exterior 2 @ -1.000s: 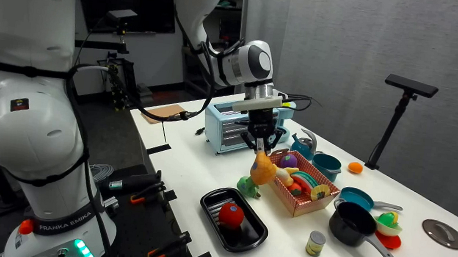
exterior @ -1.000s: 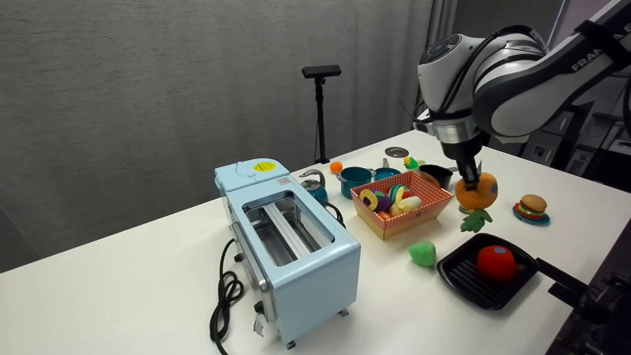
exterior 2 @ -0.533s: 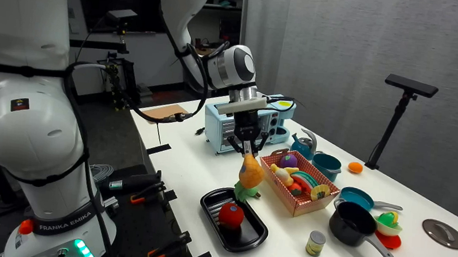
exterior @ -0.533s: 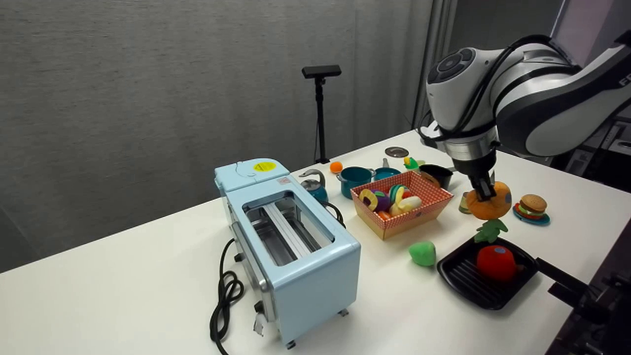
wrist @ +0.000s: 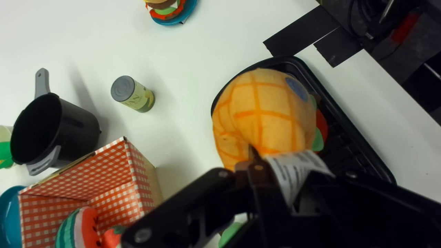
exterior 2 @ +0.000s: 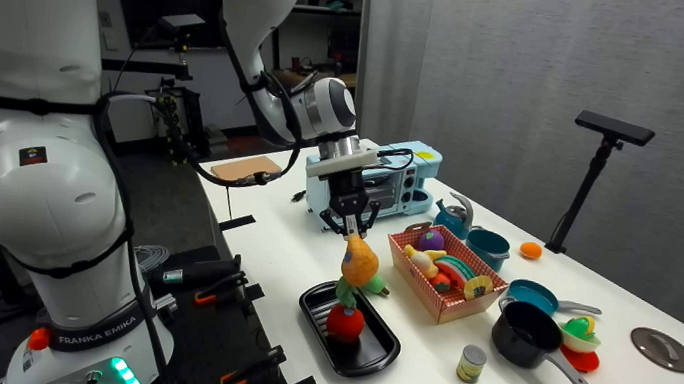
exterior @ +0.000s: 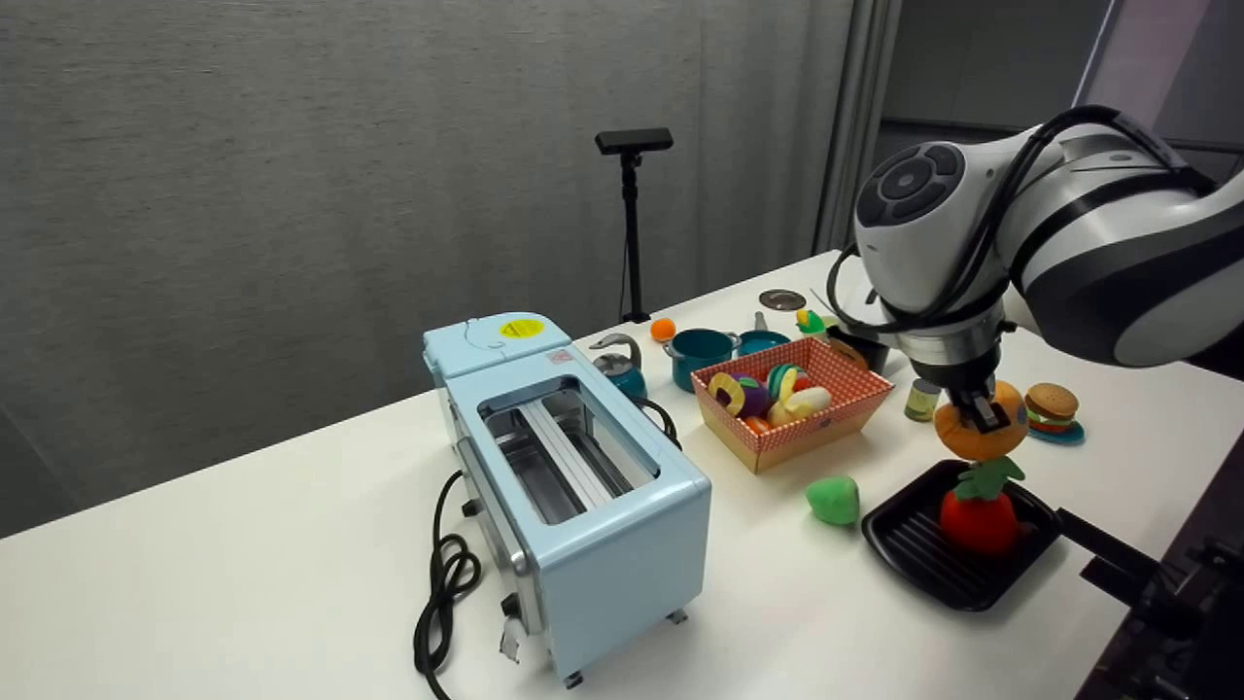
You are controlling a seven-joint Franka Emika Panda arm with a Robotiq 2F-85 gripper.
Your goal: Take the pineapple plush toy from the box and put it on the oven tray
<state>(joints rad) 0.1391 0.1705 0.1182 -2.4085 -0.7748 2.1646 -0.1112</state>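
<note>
In an exterior view: gripper (exterior: 987, 416), right of frame, jaws clenched on the pineapple plush toy (exterior: 972, 447); toy orange, green leaves pointing down, held above the oven tray (exterior: 918, 556), lower right. Tray black, ridged; contents, one red round toy (exterior: 978, 533). Leaves overlap its top; contact cannot be told. Box (exterior: 826, 442), red-checked inside, right of centre; contents, assorted toy fruit, among them a banana (exterior: 803, 402). Toaster (exterior: 627, 578), pale blue, lower centre, on the white counter (exterior: 243, 593).

In an exterior view: box, right of centre, holding also a purple fruit (exterior 2: 431, 239), watermelon slice (exterior 2: 455, 272) and yellow ring-marked slice (exterior 2: 478, 287). Right of frame: black saucepan (exterior 2: 525, 338); near it, a pale bowl (exterior 2: 575, 345) with a green-and-yellow item (exterior 2: 577, 328).

Wrist view: plush toy, centre, one end clamped in the jaws below; tray behind, extending right. Box, lower left, watermelon slice inside. Saucepan, left; tin can (wrist: 132, 93), upper left.
</note>
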